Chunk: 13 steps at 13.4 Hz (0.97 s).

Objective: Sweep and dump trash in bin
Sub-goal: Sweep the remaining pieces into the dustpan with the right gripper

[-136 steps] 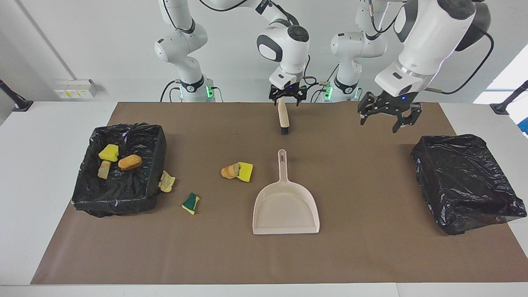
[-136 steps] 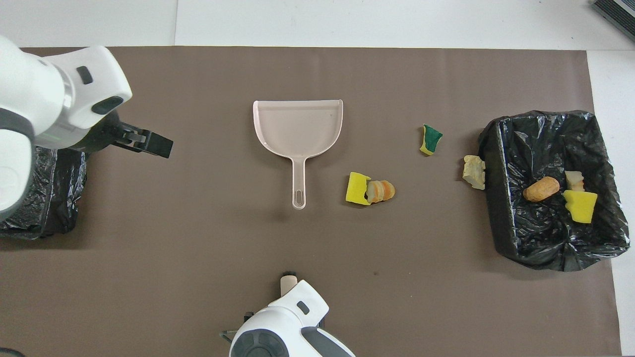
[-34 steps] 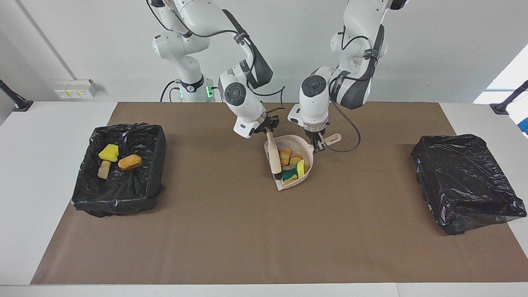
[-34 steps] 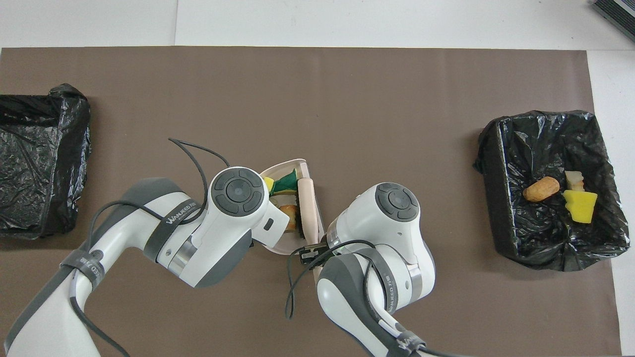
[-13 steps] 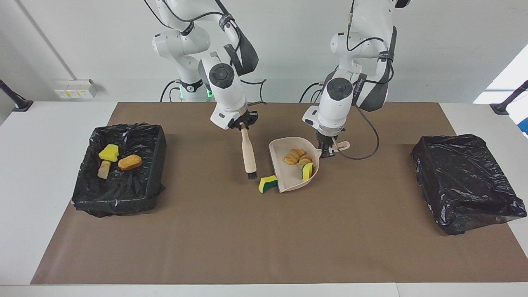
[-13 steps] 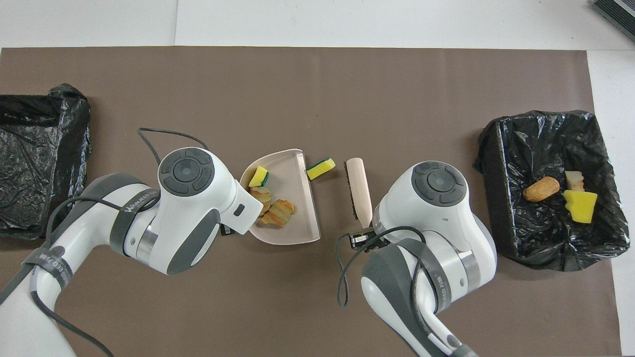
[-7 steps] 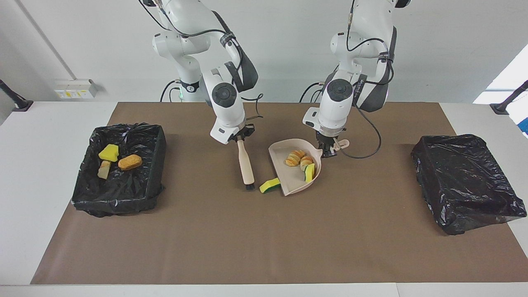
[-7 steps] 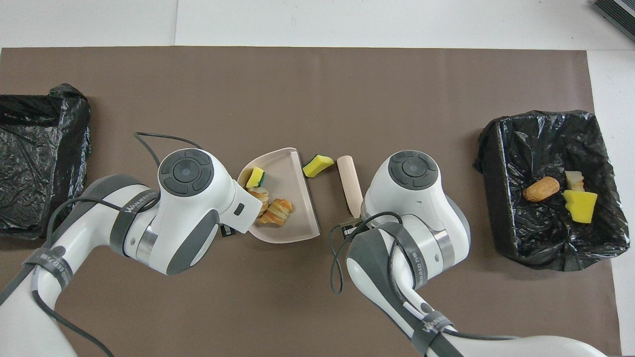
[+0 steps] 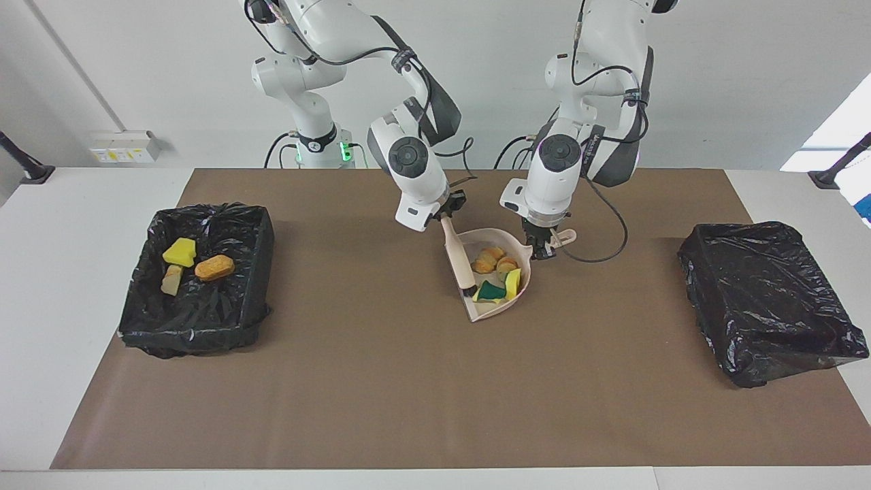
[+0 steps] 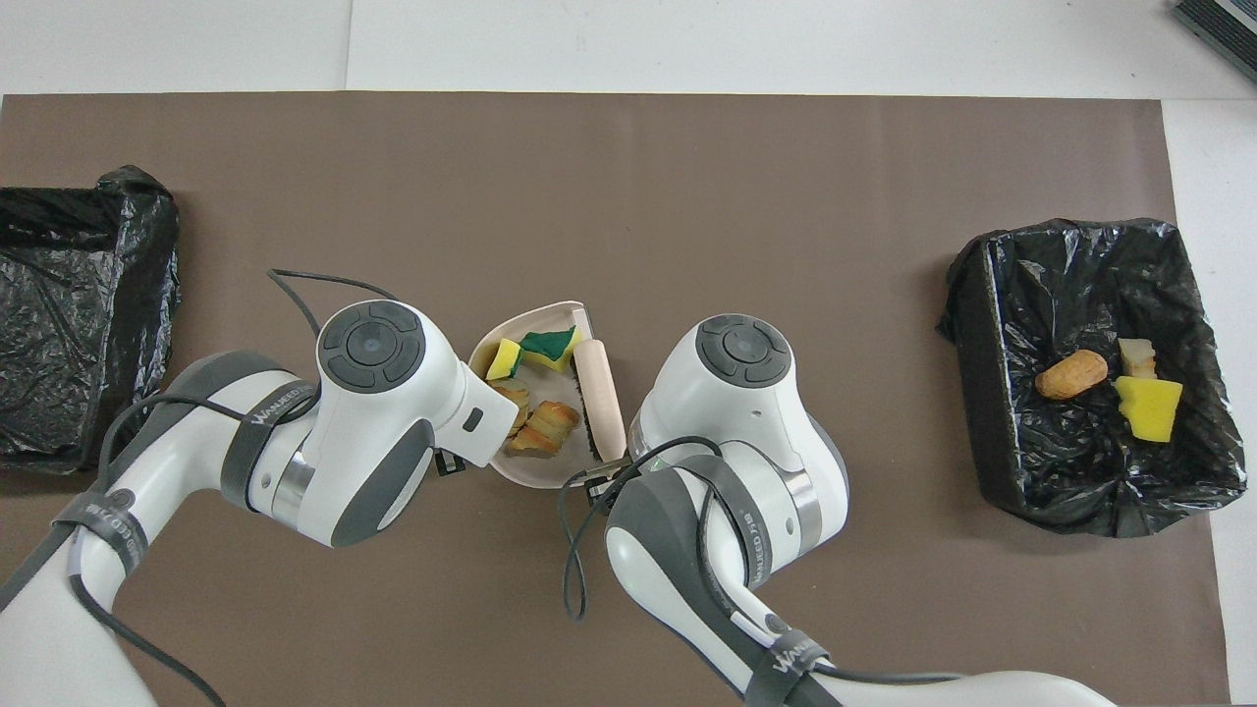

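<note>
1. Sweeping looks finished: right pincer (image 9: 446, 216), clenched on the brush (image 9: 459, 263), lays it across the dustpan (image 9: 501, 305) mouth mid-surface.
2. Left pincer (image 9: 542, 248) grips the dustpan handle.
3. Four scraps (image 9: 499, 272) lie in the dustpan; three (image 9: 194, 265) already sit in the bin (image 9: 253, 228) at the right arm's end.
4. Next: lift level, carry, tip into a bin.

the left wrist hides the dustpan (image 10: 535, 473) handle from overhead.
</note>
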{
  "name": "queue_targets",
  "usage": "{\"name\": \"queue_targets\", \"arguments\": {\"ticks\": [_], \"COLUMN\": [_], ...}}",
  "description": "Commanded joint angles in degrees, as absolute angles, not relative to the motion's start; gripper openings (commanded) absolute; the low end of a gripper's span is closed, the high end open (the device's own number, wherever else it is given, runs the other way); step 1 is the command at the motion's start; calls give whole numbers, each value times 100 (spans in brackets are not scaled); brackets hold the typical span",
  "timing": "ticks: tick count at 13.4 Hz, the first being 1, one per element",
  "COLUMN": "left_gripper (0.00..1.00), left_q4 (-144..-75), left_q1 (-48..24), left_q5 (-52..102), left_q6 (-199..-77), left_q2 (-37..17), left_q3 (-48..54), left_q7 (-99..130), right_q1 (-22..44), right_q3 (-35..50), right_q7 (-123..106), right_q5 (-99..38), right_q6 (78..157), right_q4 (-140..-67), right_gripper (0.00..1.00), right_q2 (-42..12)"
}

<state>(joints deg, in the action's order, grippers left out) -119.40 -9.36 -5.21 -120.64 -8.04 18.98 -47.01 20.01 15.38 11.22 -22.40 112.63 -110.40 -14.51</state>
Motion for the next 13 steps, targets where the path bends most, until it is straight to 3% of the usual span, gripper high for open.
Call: {"name": "queue_targets", "arguments": {"ticks": [1, 9, 13], "left_gripper": [0, 0, 0], "left_q4": [-12120, -12059, -12032], "left_q1": [-905, -896, -923], "left_q5": [-457, -440, -308], "left_q6": [-12076, -12190, -12042], "left_q2": [-615, -659, -283], "left_q3": [1907, 1793, 1180], "left_q7": [-4711, -5414, -6176], "right_q1": [1846, 1573, 1757], "right_q3": [1547, 1494, 1511], "right_q7": [905, 1651, 2597], "right_q5": [-2514, -1953, -1489], "right_q6": [11119, 10415, 10310], "right_q4": [-11004, -11004, -11030], "right_gripper": [0, 0, 0], "right_q2": [-1266, -668, -466]}}
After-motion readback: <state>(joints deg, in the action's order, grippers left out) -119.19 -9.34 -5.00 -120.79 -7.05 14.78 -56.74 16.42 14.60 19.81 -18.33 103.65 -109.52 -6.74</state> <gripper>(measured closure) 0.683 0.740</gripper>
